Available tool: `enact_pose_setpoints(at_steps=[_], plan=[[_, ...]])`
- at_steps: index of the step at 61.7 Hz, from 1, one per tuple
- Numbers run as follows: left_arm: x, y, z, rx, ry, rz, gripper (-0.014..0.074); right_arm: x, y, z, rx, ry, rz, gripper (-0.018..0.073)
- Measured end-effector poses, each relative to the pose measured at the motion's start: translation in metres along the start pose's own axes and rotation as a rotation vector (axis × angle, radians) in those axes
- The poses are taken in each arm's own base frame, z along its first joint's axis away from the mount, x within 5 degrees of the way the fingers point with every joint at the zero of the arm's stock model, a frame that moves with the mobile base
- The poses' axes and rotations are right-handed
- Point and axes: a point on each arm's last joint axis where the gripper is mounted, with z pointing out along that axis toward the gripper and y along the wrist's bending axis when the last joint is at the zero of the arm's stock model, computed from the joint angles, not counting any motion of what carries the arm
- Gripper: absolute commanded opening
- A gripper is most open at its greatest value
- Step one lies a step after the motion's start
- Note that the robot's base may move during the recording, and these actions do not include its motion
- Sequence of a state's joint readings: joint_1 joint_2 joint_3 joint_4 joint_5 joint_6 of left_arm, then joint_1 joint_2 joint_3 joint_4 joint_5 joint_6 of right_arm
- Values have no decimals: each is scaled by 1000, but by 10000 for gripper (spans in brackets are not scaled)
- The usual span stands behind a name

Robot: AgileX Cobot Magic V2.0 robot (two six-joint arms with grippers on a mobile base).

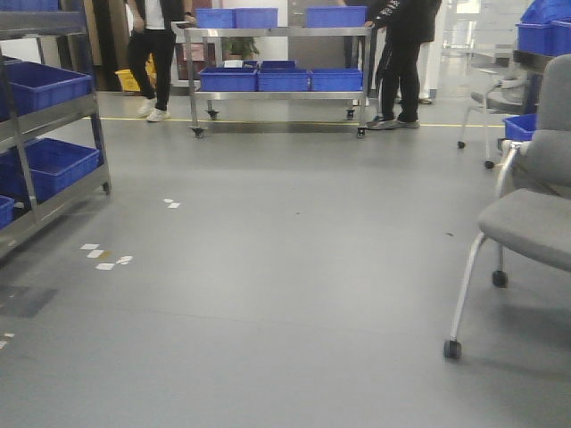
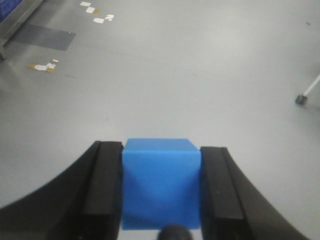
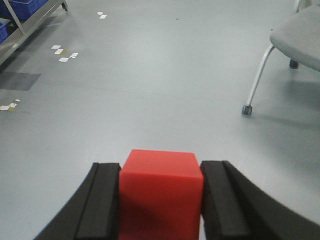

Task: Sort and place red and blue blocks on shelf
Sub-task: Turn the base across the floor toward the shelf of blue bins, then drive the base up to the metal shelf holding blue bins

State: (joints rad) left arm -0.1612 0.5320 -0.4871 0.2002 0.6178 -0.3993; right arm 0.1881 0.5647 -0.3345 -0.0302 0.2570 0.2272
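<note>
Closest in, the left pincer [image 2: 161, 148] is clamped on the blue block [image 2: 161, 187], its two black pads pressed flat against the block's left and right faces. The right pincer [image 3: 160, 164] grips the red block [image 3: 160, 197] in the same way, a pad on each side. Both blocks are held up off the grey floor [image 1: 285, 294], well apart from any rack.

Further out, small white scraps [image 1: 105, 259] lie scattered on the floor to the left. A grey chair [image 1: 535, 218] on castors stands to the right, two castors showing in the right wrist view.

On the left edge stands the shelf [image 1: 55, 113], a steel rack with sloping levels that carry big blue bins [image 1: 45, 85]; its lower corner also shows at the top left of the right wrist view.

At the far side of the room a steel trolley [image 1: 281, 32] on wheels holds more blue bins on two levels. Two people [image 1: 403, 53] in dark clothes stand by it, one at each end, their heads cut off by the frame.
</note>
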Motion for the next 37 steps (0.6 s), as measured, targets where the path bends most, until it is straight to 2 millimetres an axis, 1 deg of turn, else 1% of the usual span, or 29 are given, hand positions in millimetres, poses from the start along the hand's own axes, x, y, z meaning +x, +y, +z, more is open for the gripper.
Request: enact_pose_setpoints(at_steps=[37], plan=[[0, 0, 0, 0, 0, 0, 125, 0, 0, 0, 0, 0, -2, 49]])
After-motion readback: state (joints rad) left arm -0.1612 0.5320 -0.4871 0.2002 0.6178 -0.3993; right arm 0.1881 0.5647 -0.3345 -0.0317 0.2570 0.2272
